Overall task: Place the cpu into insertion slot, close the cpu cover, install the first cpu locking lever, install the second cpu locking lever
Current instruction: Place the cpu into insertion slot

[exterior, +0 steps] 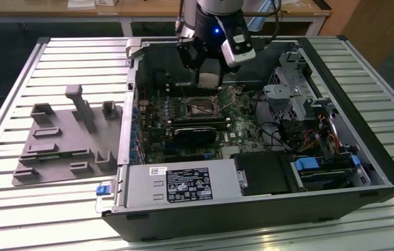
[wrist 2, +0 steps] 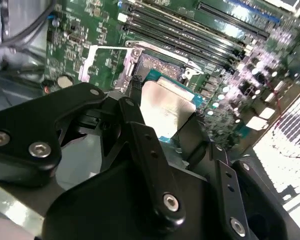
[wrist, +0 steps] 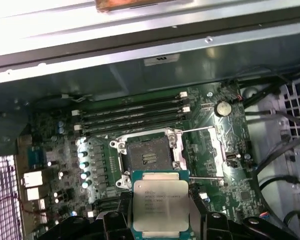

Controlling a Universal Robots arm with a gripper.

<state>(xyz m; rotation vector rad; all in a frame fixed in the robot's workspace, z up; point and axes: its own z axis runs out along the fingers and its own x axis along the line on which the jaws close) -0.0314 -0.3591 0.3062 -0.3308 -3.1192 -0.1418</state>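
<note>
An open computer case (exterior: 252, 222) is lying on the slatted tabletop (exterior: 57, 209), with its green board (wrist: 55, 145) facing up. The gripper (wrist 2: 165, 112) is hanging inside the case, clamping the cpu (wrist: 160, 202) by its edges. The cpu is sitting above the board near the slot (wrist: 149, 156), not in it. The cover (wrist: 216, 150) is lying swung open beside the slot.
</note>
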